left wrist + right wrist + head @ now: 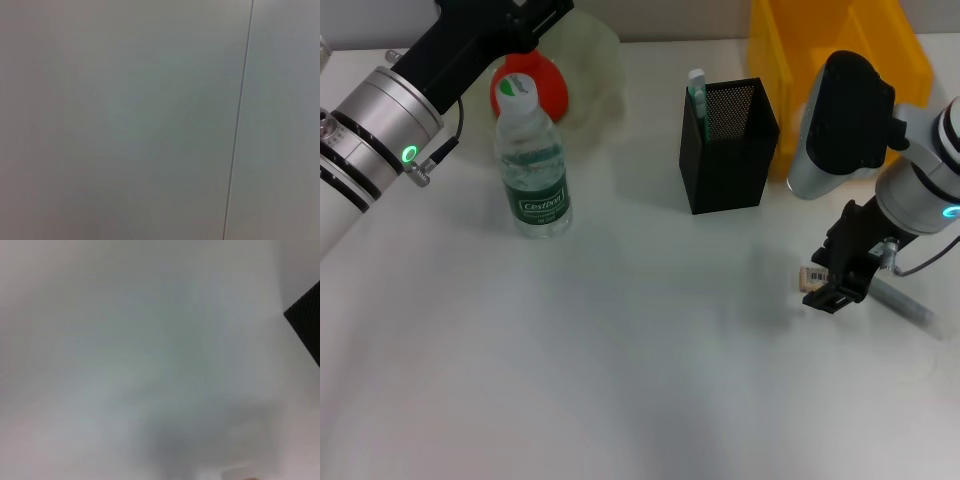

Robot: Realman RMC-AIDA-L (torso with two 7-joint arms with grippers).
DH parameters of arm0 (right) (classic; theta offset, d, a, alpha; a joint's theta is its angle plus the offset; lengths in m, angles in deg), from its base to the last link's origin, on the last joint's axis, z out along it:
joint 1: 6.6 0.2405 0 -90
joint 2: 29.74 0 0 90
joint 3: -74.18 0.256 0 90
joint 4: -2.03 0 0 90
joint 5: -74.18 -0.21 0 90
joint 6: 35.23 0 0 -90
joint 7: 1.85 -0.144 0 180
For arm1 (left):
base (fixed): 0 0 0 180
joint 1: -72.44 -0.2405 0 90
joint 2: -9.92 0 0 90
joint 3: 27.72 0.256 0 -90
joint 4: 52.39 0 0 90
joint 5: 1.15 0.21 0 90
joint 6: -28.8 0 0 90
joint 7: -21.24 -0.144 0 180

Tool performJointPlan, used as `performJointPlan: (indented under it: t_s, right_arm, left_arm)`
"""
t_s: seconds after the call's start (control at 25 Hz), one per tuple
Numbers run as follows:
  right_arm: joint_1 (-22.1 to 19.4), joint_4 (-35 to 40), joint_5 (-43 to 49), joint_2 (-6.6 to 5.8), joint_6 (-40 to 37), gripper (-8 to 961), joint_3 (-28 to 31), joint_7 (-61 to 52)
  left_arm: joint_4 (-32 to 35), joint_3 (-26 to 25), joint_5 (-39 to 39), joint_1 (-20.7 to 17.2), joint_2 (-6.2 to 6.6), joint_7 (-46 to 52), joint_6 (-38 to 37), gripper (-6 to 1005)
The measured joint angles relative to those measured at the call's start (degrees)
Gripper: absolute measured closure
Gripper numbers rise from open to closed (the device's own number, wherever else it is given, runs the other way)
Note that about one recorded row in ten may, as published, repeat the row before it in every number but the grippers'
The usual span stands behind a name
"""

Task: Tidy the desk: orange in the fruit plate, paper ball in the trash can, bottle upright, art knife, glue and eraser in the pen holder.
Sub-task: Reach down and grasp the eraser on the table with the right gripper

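The orange [542, 85] lies at the near left rim of the pale-green fruit plate [588, 62], partly behind the upright bottle [532, 160]. My left gripper [510, 20] hangs just above the orange, its tip cut off by the view's top edge. The black mesh pen holder [728, 145] holds a green-and-white stick that looks like the glue [697, 95]. My right gripper [832, 280] is part open around the beige eraser [814, 277], right of and nearer than the holder. A grey slender art knife [908, 305] lies on the table beside it. The paper ball is out of view.
The yellow trash can [840, 45] stands at the back right, behind the right arm's elbow [840, 120]. A corner of the pen holder [306, 322] shows in the right wrist view. The left wrist view shows only a plain grey surface.
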Motion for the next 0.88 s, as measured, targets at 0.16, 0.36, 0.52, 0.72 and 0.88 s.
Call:
performJointPlan:
  t_s: [0.16, 0.36, 0.52, 0.72, 0.88]
  right_arm:
    - [0.65, -0.65, 0.03, 0.02, 0.45, 408, -0.51, -0.06]
    - [1.25, -1.61, 0.19, 0.01, 0.7, 408, -0.71, -0.09]
    - [1.43, -2.12, 0.91, 0.07, 1.29, 408, -0.77, -0.15]
    - [1.82, -2.64, 0.95, 0.13, 1.41, 409, -0.91, -0.17]
    - [2.08, -3.3, 0.96, 0.13, 1.74, 409, -0.93, -0.21]
  left_arm:
    - [0.0, 0.0, 0.0, -0.02, 0.02, 0.19, 0.0, 199]
    - [0.0, 0.0, 0.01, -0.12, 0.02, 0.38, 0.0, 200]
    - [0.01, 0.0, 0.0, -0.22, 0.01, 0.29, 0.0, 200]
    - [0.0, 0.0, -0.03, -0.22, 0.02, 0.12, -0.01, 200]
    - [0.0, 0.0, -0.05, -0.22, 0.02, 0.06, 0.0, 201]
